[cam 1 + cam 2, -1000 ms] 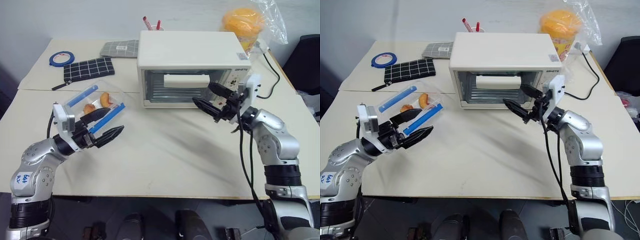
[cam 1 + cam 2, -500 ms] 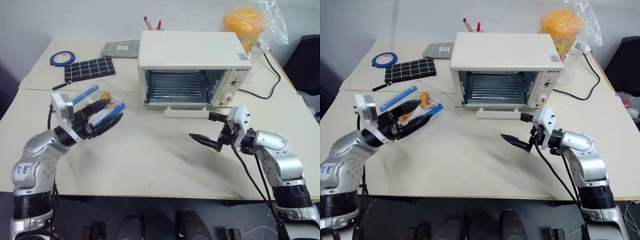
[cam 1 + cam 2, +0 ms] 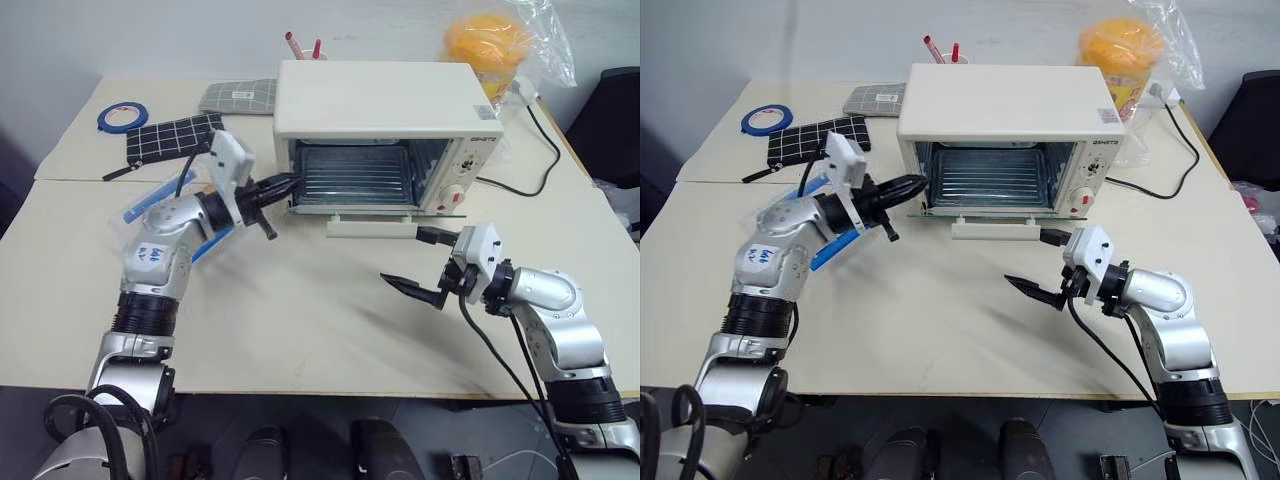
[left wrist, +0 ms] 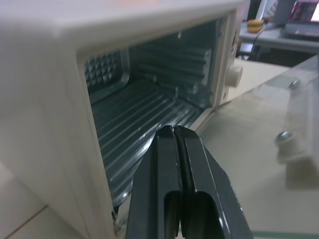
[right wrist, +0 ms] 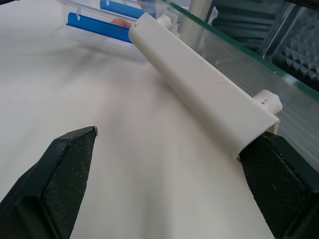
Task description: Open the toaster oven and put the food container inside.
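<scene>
Listing first the food container (image 5: 99,24): clear box, blue side clips, orange pieces inside, resting on the counter (image 3: 300,320) under the left forearm, beside the oven's left front corner. No end effector grips it.

Toaster oven (image 3: 380,100): cream-white, door only partly lowered, white bar handle (image 3: 372,228) facing us, wire rack (image 3: 355,175) bare.

Left end effector (image 3: 285,183): fingers pressed together, empty, aimed at the left edge of the oven mouth.

Right end effector (image 3: 402,257): jaws wide, empty, just in front of the handle's right end.

We judge opening unfinished and loading not begun. To do it well, we would spread the left fingers, seat them across the box between the clips, keep it level, and carry it over the door, once flat, onto the rack.

Beyond: black grid pouch (image 3: 175,138), blue tape roll (image 3: 123,117).
</scene>
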`<act>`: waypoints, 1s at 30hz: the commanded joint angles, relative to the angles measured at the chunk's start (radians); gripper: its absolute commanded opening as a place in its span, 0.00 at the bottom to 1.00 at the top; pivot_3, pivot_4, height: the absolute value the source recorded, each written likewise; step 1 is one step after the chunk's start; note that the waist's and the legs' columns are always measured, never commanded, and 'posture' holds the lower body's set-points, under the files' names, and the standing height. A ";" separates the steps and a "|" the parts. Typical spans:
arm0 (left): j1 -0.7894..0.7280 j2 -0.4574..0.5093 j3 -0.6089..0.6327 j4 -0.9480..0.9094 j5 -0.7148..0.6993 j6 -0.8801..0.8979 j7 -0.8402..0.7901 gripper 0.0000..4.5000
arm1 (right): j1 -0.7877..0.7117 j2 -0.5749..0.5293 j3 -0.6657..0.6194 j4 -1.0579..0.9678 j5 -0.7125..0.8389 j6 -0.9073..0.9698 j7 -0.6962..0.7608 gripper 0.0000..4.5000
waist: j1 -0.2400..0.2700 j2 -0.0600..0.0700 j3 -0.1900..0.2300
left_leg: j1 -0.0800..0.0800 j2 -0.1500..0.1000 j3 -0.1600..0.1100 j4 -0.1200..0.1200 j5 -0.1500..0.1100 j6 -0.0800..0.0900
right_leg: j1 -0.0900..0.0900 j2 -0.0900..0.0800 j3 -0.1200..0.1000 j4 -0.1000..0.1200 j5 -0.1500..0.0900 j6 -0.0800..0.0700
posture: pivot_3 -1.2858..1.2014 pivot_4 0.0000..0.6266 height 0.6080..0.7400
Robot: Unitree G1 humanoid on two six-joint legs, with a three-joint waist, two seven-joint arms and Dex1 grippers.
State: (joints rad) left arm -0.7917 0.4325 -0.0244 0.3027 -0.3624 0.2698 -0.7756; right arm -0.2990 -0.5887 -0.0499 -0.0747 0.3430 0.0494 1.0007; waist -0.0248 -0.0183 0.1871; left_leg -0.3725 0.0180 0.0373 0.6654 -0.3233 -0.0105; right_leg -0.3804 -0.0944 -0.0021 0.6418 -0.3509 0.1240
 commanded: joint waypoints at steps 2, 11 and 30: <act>-0.010 -0.014 -0.032 -0.010 0.022 -0.030 -0.077 0.01 | 0.112 -0.017 -0.057 -0.075 0.000 -0.054 -0.033 1.00 | 0.007 0.000 0.000 | 0.000 -0.001 0.000 0.001 0.000 0.000 | 0.001 -0.001 0.000 0.000 0.000 0.000 | 0.52 0.24 1.00; 0.052 0.003 -0.115 -0.014 0.106 -0.020 -0.159 0.01 | 0.494 -0.037 -0.287 -0.144 0.023 -0.130 -0.086 1.00 | 0.027 0.000 0.000 | 0.001 -0.003 0.000 0.002 0.000 0.002 | 0.004 -0.001 0.000 -0.004 0.000 0.001 | 0.52 0.24 1.00; 0.387 0.106 0.218 -0.445 -0.118 0.107 -0.081 0.58 | 0.304 -0.045 -0.184 -0.316 0.150 0.045 -0.102 1.00 | 0.011 0.000 0.000 | 0.003 0.002 -0.002 0.000 0.001 0.000 | 0.003 -0.004 0.002 -0.004 0.001 0.001 | 0.52 0.24 1.00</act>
State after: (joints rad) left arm -0.4411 0.5013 0.1014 -0.0663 -0.4036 0.3446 -0.8343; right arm 0.0189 -0.6250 -0.2518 -0.3476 0.4538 0.0726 0.8861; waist -0.0137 -0.0185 0.1873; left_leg -0.3692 0.0210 0.0362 0.6651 -0.3227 -0.0111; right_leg -0.3777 -0.0976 -0.0004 0.6380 -0.3505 0.1244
